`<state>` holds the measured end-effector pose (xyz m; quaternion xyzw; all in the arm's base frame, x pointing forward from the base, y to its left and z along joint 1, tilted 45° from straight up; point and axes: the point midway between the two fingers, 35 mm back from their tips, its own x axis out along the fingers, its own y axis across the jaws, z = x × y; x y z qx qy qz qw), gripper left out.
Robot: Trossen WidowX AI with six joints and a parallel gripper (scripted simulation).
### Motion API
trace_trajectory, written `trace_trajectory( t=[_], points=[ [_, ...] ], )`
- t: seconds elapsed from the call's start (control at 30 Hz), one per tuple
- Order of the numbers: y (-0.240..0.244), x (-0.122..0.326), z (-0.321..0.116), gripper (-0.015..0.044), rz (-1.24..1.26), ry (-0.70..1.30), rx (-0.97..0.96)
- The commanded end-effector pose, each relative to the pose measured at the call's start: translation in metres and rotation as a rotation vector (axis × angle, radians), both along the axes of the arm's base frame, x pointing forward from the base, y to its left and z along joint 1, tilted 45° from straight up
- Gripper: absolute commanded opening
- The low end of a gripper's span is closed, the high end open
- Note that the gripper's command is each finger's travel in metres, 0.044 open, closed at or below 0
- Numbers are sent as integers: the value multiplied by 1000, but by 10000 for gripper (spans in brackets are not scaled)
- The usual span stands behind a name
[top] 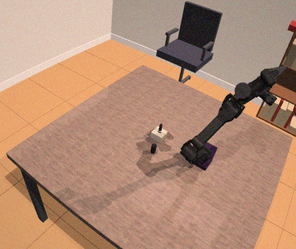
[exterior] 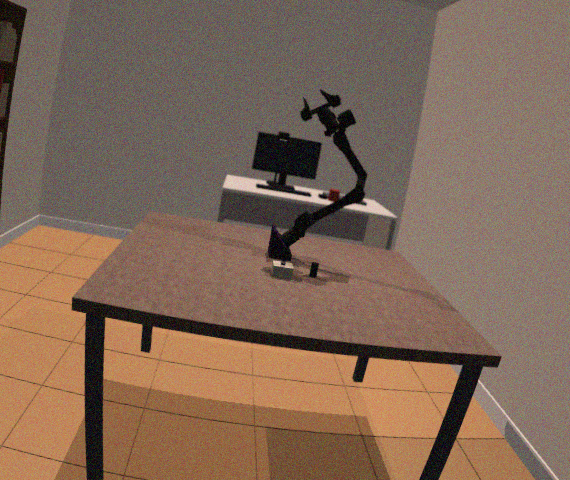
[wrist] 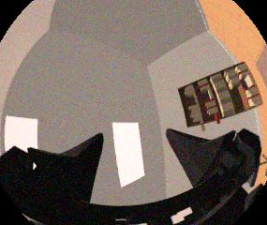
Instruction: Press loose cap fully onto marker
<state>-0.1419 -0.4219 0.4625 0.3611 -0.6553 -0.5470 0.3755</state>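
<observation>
Fingers [top: 279, 71] [exterior: 330, 98] stand wide apart with nothing between them, high above the desk [top: 102, 120] [exterior: 213, 294]. From where I'm standing, the black arm [top: 212, 125] [exterior: 327, 210] rises from its purple base [top: 213, 154] [exterior: 274, 239] and reaches up and out, well away from the small things below.

The marker [top: 160, 126] [exterior: 283, 262] is upright in the pale holder block [top: 157, 137] [exterior: 282, 271], its dark tip showing bare at the top. Its black cap [top: 153, 148] [exterior: 314, 269] stands on the desk near the block, apart from it, so the capping is still to be done. Neither marker nor cap is being touched by the arm.

Around the room, I can see a dark office chair [top: 185, 54] beyond one edge of the desk and a bookshelf [top: 290, 97] [exterior: 4, 129] [wrist: 184, 104] full of grey, cream and red volumes. Against the back wall, a monitor [exterior: 286, 155] and a red object [exterior: 333, 194] sit on a white worktop [exterior: 238, 181]
</observation>
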Motion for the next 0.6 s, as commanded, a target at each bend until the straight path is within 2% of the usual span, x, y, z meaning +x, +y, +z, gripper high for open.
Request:
trace_trajectory(
  t=[0.0,0.17,0.3,0.4,0.57],
  points=[
    [-1,2,-2,374,7,5,9],
    [-24,62,-43,243,191,136,219],
    [-33,120,-82,242,381,275,387],
    [-30,161,-100,242,506,281,422],
    [-24,203,-129,242,656,390,525]
  ],
)
